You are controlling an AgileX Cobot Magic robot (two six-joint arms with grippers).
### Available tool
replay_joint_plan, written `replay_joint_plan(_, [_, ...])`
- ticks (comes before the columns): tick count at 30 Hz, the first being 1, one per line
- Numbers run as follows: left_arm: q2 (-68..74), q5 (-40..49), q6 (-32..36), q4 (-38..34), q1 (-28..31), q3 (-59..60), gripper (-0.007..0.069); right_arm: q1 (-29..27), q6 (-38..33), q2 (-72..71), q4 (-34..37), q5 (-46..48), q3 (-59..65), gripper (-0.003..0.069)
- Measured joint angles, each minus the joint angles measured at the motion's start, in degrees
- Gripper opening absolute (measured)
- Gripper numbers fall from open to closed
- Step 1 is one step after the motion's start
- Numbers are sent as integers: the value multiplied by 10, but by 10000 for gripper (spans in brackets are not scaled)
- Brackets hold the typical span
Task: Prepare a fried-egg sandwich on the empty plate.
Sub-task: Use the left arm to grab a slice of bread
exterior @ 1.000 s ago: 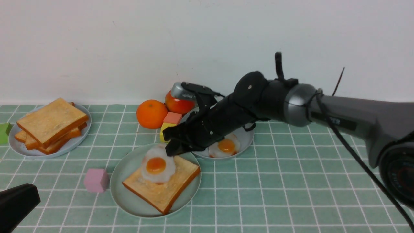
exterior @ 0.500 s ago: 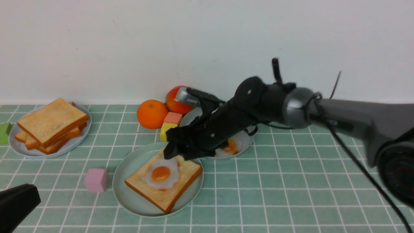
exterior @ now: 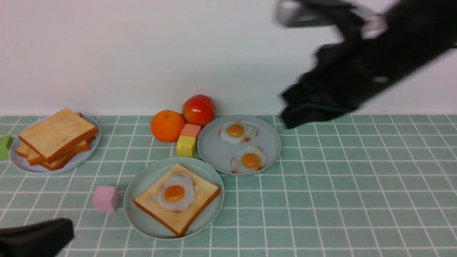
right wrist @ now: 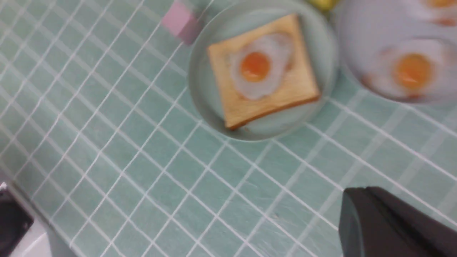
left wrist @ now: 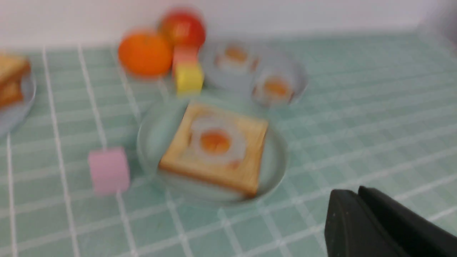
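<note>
Over the near left corner of the desk point(exterior: 321, 214) is my left end effector point(exterior: 64, 230), held well up and clenched with nothing in it. Just past it and a bit to the right is the mint plate point(exterior: 142, 185) with the half-built sandwich. That's one toast slice point(exterior: 201, 194) lying flat with a corner pointing at me, and a fried egg point(exterior: 175, 192) resting on top. There's no lid slice yet, so I reckon fetching one is the next job. A pink cube point(exterior: 106, 198) sits just beside the plate on its left.

Further back and way over left is the toast stack point(exterior: 57, 137) on its own grey-blue plate point(exterior: 85, 155). This is the bit that matters: from the left end effector the stack lies almost straight ahead, far side, with only bare tiles between. The top slice sits skewed with a corner toward me, so I'd guess the wrist needs a twist to pinch across an edge.

The right end effector point(exterior: 291, 114) hangs high over the far right, blurry, also clenched and empty. It's well apart from the stack, with the egg plate point(exterior: 214, 150) and the orange point(exterior: 167, 125) in between. The left arm is clearly nearer, so that's my pick.
</note>
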Motion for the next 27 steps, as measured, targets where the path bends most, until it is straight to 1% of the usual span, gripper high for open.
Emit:
replay_joint_plan(2, [64, 18, 0, -1, 0, -27, 36, 0, 25, -95, -16, -30, 69, -1])
replay_joint_plan(3, [71, 20, 0, -1, 0, -30, 34, 0, 27, -103, -17, -33, 74, -1])
replay_joint_plan(5, [165, 50, 10, -2, 0, -88, -10, 0, 54, -195, -41, -60, 135, 2])
replay_joint_plan(6, [165, 50, 10, -2, 0, -88, -13, 0, 55, -208, -43, -62, 143, 2])
replay_joint_plan(8, [250, 76, 39, -2, 0, -142, -13, 0, 72, -273, -65, -68, 175, 2])
replay_joint_plan(10, [330, 99, 78, -8, 15, -195, -13, 0, 84, -325, -81, -65, 194, 2])
replay_joint_plan(11, [337, 101, 82, -8, 18, -201, -13, 0, 86, -329, -84, -64, 195, 2])
replay_joint_plan(13, [413, 124, 144, -39, 74, -264, -13, 0, 92, -372, -98, -54, 203, 3])
replay_joint_plan(14, [447, 134, 193, -64, 122, -295, -13, 0, 94, -391, -105, -48, 207, 3])
replay_joint_plan(15, [464, 137, 208, -81, 145, -311, -13, 0, 94, -403, -109, -43, 208, 3])
replay_joint_plan(17, [522, 148, 300, -149, 222, -365, -13, 0, 94, -427, -123, -35, 209, 3])
replay_joint_plan(18, [527, 149, 317, -155, 237, -374, -13, 0, 94, -432, -124, -34, 209, 3])
replay_joint_plan(19, [567, 152, 370, -193, 286, -405, -13, 0, 94, -444, -134, -31, 210, 3])
replay_joint_plan(20, [576, 153, 383, -202, 300, -414, -13, 0, 94, -450, -138, -29, 211, 3])
replay_joint_plan(21, [609, 154, 424, -230, 343, -443, -13, 0, 94, -461, -147, -23, 211, 3])
replay_joint_plan(22, [635, 156, 451, -243, 379, -466, -13, 0, 94, -467, -153, -16, 211, 3])
replay_joint_plan(26, [710, 157, 510, -254, 451, -534, -13, 0, 95, -470, -163, 5, 211, 5])
replay_joint_plan(27, [714, 157, 513, -254, 453, -537, -13, 0, 95, -470, -163, 6, 211, 5])
